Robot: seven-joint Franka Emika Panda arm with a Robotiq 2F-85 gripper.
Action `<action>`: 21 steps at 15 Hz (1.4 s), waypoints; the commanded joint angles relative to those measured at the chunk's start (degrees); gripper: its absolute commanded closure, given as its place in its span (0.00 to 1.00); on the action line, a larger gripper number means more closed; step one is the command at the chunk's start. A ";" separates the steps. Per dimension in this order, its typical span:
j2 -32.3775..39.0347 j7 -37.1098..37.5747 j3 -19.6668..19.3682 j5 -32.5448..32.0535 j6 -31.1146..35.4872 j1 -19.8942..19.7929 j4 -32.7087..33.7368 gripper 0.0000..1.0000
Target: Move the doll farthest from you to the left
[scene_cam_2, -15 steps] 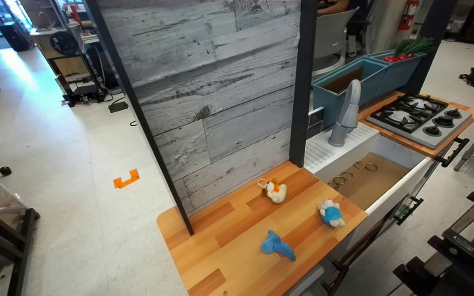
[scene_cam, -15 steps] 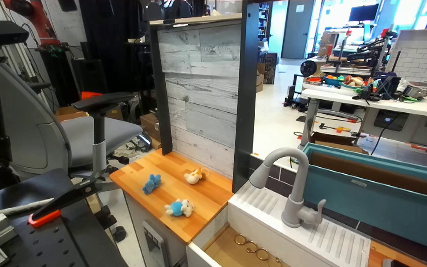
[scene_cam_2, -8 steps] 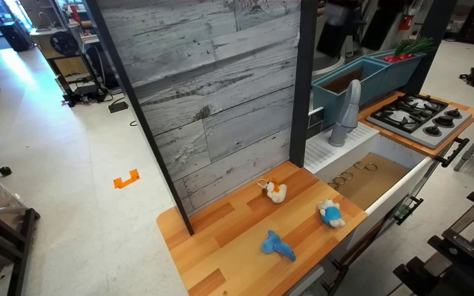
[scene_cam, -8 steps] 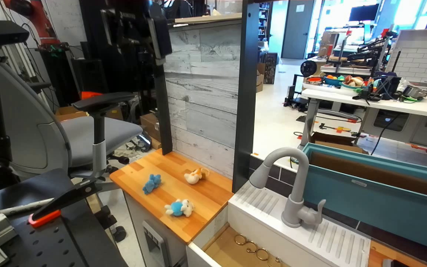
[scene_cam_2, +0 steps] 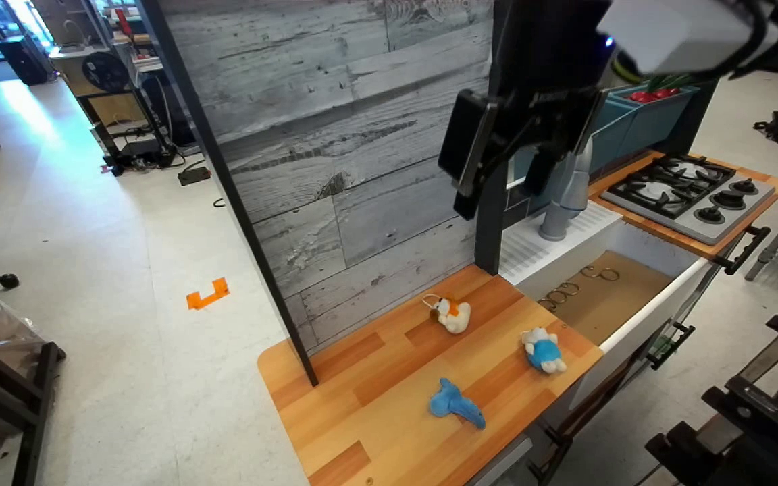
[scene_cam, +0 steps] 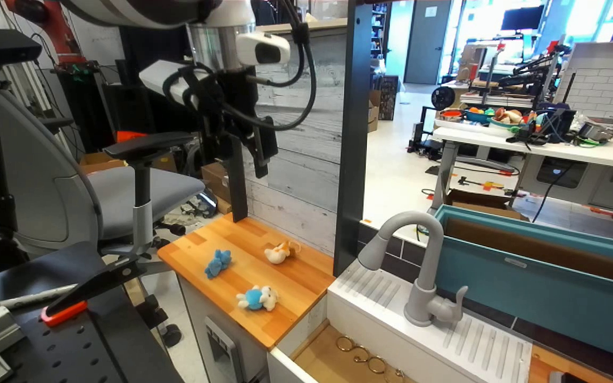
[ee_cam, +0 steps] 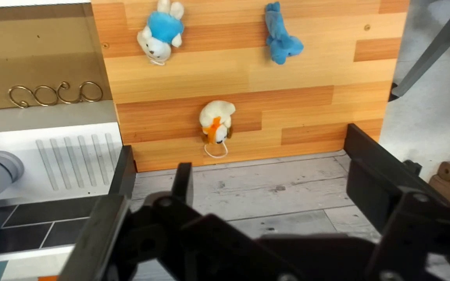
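Observation:
The doll, a small cream-tan soft toy with an orange scarf and a white loop, lies on the wooden counter beside the plank panel. It shows in both exterior views (scene_cam: 279,253) (scene_cam_2: 455,318) and in the wrist view (ee_cam: 217,113). My gripper (scene_cam_2: 502,192) is open and empty, well above the counter and apart from the doll. In the wrist view its fingers (ee_cam: 270,187) stand wide apart with only the panel between them. A solid blue toy (scene_cam_2: 455,403) and a pale blue-and-white toy (scene_cam_2: 543,351) lie apart from the doll on the same counter (scene_cam_2: 389,432).
The upright plank panel (scene_cam_2: 362,169) with dark posts rises behind the doll. A sink with a grey faucet (scene_cam: 428,266) adjoins the counter. Gold rings (scene_cam: 359,354) lie in the basin. Teal planters (scene_cam: 546,282) and a stove (scene_cam_2: 689,192) stand beyond it.
My arm and gripper have come into view from the top and moved down over the counter, near the panel. The toys have not moved.

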 commanded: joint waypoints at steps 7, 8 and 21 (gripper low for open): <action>17.91 11.74 -9.14 -8.31 0.82 8.01 14.56 0.00; 19.65 12.00 -9.70 -8.39 0.96 8.53 15.98 0.00; 36.33 13.96 -13.87 -7.62 -2.30 11.84 30.81 0.00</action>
